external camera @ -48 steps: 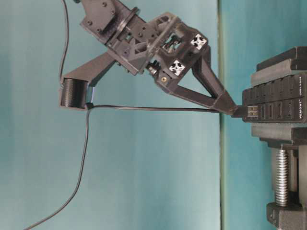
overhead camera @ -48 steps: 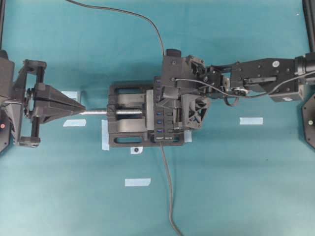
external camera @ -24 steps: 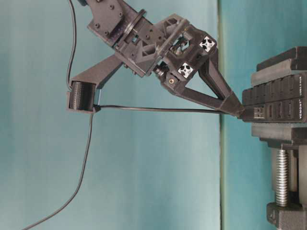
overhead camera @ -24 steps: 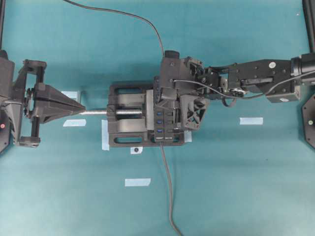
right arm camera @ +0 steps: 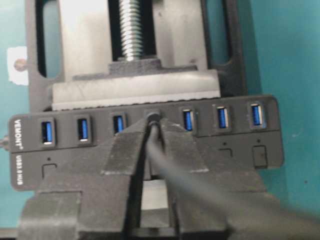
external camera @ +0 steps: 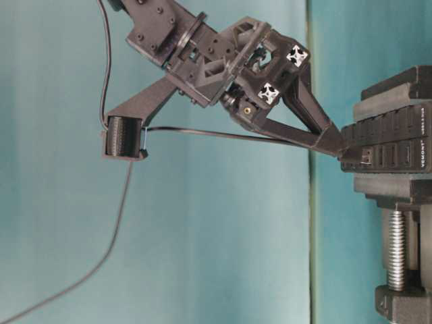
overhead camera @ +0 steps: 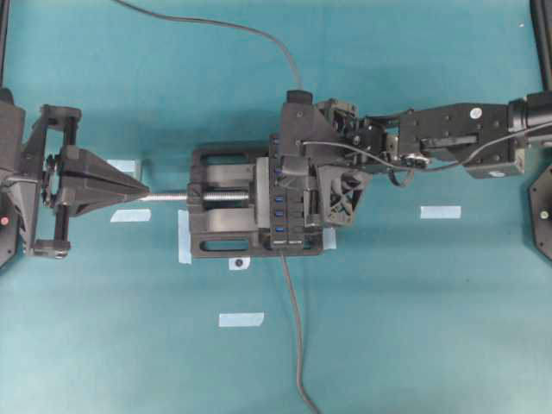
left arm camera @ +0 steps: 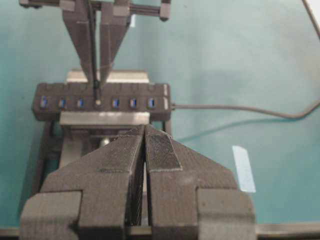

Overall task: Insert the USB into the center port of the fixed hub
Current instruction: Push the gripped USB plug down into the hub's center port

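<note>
My right tool is clamped on the plug, which sits in the hub's middle slot, at twelve o'clock from the tool. If I release early, the cable may drag it out. My left tool, pinched together empty, waits.

Matt black plastic fixed hub; shiny threaded metal vise screw.

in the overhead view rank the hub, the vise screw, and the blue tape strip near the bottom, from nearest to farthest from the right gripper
1. The fixed hub: directly at the right gripper, under its fingertips.
2. The vise screw: left of the hub, running toward the left arm.
3. The blue tape strip: lower on the table, below the vise.
</note>
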You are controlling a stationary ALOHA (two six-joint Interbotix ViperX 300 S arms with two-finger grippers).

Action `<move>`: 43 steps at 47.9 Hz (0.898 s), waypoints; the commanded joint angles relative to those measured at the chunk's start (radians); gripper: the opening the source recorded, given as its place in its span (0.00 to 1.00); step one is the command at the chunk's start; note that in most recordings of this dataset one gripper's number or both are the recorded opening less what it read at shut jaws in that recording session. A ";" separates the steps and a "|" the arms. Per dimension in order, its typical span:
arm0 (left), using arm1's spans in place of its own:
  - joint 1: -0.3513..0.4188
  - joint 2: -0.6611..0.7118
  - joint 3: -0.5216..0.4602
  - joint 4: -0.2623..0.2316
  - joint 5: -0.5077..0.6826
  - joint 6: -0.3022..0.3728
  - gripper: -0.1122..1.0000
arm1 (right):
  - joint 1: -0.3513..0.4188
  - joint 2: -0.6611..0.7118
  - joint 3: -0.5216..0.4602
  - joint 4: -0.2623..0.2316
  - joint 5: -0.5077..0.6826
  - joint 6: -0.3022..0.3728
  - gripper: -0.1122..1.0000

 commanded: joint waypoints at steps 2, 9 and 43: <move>-0.002 -0.002 -0.012 0.000 -0.011 -0.002 0.10 | -0.002 -0.011 -0.018 -0.002 -0.003 -0.003 0.21; 0.000 -0.003 -0.011 0.000 -0.011 -0.002 0.10 | -0.002 -0.005 -0.020 -0.002 -0.005 -0.003 0.21; 0.000 -0.003 -0.011 0.000 -0.011 -0.002 0.10 | 0.002 0.015 -0.025 -0.002 0.006 -0.003 0.21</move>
